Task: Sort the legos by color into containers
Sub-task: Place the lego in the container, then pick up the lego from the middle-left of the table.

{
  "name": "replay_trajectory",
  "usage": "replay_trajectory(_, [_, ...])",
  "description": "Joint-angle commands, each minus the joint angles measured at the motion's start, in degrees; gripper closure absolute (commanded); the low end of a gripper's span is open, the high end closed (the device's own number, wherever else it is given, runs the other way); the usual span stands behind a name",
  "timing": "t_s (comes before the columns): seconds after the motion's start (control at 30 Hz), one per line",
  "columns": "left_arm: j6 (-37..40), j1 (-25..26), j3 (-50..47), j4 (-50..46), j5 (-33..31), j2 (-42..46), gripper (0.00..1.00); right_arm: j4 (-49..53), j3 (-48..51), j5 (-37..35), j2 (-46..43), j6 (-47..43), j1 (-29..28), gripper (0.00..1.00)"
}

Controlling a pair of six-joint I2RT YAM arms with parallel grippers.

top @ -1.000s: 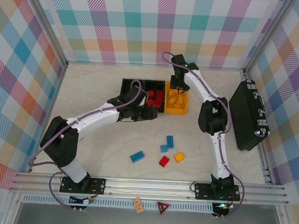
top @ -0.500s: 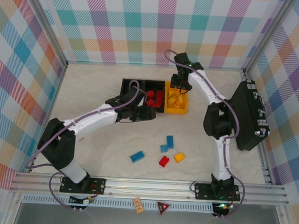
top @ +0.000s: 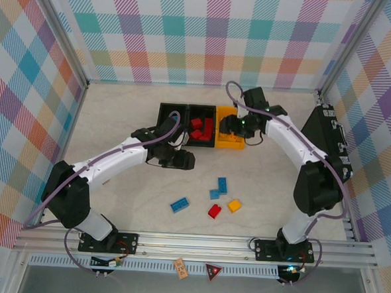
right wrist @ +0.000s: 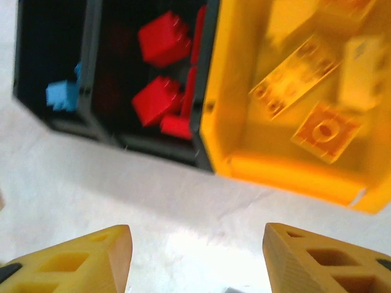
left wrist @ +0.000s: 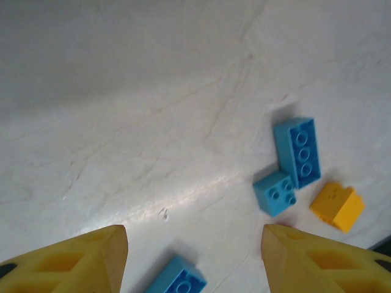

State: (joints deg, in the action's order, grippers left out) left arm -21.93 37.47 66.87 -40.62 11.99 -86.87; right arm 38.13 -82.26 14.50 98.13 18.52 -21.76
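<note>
Pale marbled tabletop [top: 117, 122] from above: five loose legos [top: 214, 211] lie near the arm bases, with three bins [top: 229, 144] beyond. Left wrist: the left gripper [left wrist: 192, 241] gapes empty above blue bricks [left wrist: 297, 151]. Right wrist: the right gripper [right wrist: 197, 244] hangs parted and empty before the yellow bin [right wrist: 287, 174]. Bricks look light, rigid and slick, so pinch the flat sides

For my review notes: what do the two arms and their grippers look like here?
The left arm and right arm have white tubular links joined by bulky black joint housings, on black base plates. A thin purple cable runs along each, looping free near the wrist. The left gripper's fingers and right gripper's fingers are yellow-orange wedges with recessed pockets.
</note>
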Motion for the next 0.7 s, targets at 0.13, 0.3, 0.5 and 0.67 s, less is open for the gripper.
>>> replay_trajectory(0.13, [7.0, 0.6, -1.5, -8.6, 4.4, -0.3, 0.4, -2.3, 14.1, 14.6, -8.6, -2.7, 0.0, 0.41])
replay_trajectory(0.3, [10.0, 2.2, -1.5, -12.2, 3.9, -2.1, 0.39, -0.1, 19.4, 15.9, -14.1, -1.7, 0.0, 0.41])
replay_trajectory(0.5, [12.1, 6.1, -2.4, -14.2, 3.4, -4.8, 0.35, 1.8, 23.8, 17.9, -18.5, 0.2, 0.0, 0.41])
replay_trajectory(0.67, [13.3, 10.2, -2.3, -15.6, 0.1, -7.5, 0.31, 1.6, 26.7, 18.5, -20.2, 1.5, 0.0, 0.41])
